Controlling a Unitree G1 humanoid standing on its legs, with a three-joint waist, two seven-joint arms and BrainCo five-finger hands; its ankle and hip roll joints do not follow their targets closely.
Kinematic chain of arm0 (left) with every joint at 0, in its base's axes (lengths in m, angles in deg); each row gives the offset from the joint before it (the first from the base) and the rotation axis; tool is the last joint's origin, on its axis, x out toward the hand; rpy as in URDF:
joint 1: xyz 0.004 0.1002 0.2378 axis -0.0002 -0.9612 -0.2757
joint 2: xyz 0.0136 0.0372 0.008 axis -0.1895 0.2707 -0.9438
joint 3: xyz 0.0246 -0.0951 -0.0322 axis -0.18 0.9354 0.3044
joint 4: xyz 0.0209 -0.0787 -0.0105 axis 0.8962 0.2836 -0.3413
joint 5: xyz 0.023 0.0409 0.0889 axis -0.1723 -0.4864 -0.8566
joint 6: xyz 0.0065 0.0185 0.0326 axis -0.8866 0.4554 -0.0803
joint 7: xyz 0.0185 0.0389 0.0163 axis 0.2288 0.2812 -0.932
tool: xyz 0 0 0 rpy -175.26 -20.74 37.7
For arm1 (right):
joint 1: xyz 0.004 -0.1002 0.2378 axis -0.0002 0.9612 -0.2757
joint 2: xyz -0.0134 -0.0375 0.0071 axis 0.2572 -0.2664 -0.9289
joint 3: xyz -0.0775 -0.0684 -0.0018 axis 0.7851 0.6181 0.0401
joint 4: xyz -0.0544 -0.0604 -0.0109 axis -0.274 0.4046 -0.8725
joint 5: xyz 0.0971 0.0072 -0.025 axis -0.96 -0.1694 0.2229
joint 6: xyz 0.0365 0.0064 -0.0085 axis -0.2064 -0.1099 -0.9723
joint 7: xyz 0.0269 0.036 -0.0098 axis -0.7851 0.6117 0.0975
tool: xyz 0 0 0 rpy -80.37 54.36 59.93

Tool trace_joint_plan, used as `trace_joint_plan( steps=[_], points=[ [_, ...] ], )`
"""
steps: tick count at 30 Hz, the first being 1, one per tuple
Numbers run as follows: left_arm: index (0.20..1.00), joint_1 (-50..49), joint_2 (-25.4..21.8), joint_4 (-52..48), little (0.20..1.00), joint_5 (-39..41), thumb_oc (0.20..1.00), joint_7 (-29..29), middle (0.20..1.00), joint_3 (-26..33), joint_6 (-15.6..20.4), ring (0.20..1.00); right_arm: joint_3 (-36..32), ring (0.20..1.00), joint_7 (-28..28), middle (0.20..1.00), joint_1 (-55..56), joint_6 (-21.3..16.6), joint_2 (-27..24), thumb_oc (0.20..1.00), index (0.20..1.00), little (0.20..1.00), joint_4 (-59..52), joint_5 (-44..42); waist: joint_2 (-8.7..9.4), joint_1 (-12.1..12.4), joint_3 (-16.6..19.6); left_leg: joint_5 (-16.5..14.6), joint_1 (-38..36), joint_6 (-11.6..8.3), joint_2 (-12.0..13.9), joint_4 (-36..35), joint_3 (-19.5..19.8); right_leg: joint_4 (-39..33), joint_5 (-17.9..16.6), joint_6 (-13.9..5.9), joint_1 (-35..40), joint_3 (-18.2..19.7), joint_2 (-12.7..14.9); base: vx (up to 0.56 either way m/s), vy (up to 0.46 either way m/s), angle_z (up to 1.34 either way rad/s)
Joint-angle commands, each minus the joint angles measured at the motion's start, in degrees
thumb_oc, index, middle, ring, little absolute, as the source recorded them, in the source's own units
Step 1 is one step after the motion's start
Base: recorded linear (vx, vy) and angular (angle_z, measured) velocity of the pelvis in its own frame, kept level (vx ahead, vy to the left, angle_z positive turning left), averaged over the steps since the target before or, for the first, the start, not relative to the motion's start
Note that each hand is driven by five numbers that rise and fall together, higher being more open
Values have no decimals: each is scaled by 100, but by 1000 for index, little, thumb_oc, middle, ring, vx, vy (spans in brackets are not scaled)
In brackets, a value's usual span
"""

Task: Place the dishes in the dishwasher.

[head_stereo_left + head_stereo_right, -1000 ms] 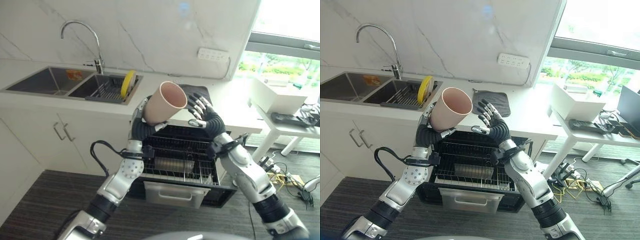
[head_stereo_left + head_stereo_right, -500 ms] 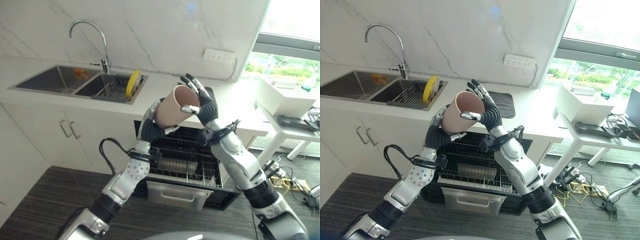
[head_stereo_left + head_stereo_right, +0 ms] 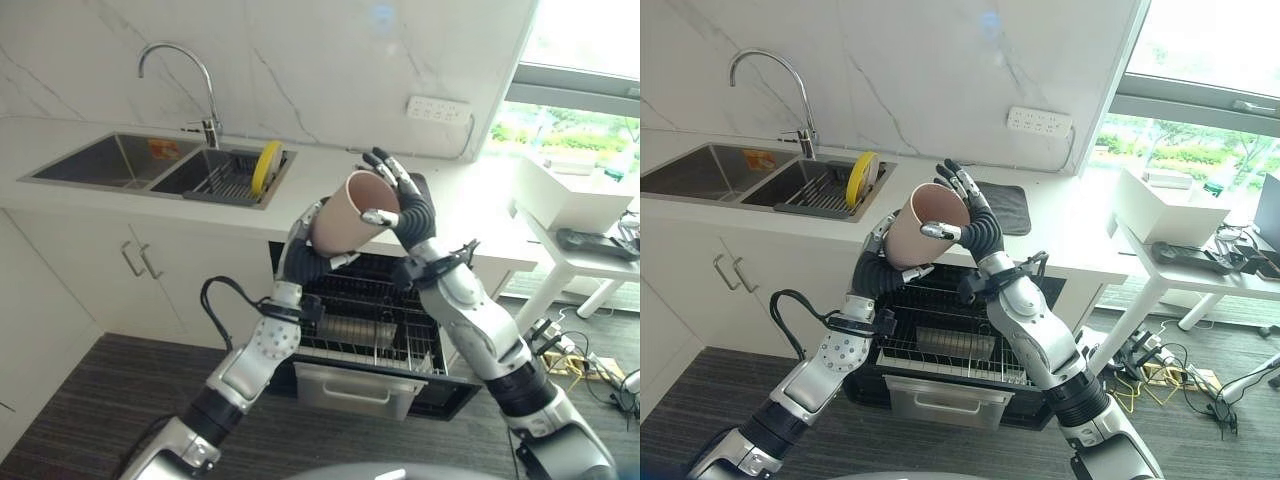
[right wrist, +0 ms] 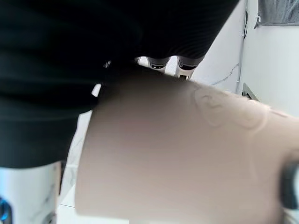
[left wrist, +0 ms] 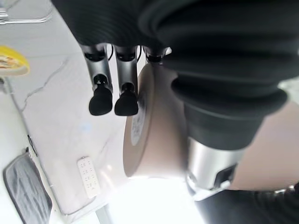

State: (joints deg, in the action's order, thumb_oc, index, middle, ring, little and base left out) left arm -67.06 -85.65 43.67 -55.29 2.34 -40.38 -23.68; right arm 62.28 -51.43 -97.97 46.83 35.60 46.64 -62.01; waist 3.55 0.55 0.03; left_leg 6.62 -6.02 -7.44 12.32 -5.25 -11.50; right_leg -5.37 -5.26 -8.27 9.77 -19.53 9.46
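We see the pink cup (image 3: 348, 212) held above the open dishwasher (image 3: 370, 335), tilted, its long axis slanting so the open mouth points up and toward the right hand (image 3: 404, 206). Since half a second ago it has barely shifted; a second ago the right hand was apart from it. The left hand (image 3: 303, 243) has its fingers curled round the cup's lower body from below. The right hand rests at the rim, thumb against the wall, its fingers (image 3: 962, 187) spread nearly straight behind the cup's far side.
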Motion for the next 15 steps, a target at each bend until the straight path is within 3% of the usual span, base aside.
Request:
trace_joint_plan(
  steps=[1, 15],
  points=[
    [200, 949, 22, -52, 200, 23, 200, 190, 200, -160, 179, 200, -129, 1000, 93, 1000, -615, -166, 83, 1000, 1000, 1000, -149, 162, -120, 174, -223, -770, -533, 47, 17, 25, -41, 37, 216, -98, 77, -40, 176, 0, 0, 0],
    [200, 1018, 24, -173, 200, 169, 200, 215, 200, 19, 166, 200, -122, 1000, 179, 1000, -561, -76, 26, 1000, 1000, 1000, -195, 226, -134, 146, -224, -765, -541, 52, 12, 25, -68, 37, 246, -72, 95, -13, 161, 0, 0, 0]
  ],
)
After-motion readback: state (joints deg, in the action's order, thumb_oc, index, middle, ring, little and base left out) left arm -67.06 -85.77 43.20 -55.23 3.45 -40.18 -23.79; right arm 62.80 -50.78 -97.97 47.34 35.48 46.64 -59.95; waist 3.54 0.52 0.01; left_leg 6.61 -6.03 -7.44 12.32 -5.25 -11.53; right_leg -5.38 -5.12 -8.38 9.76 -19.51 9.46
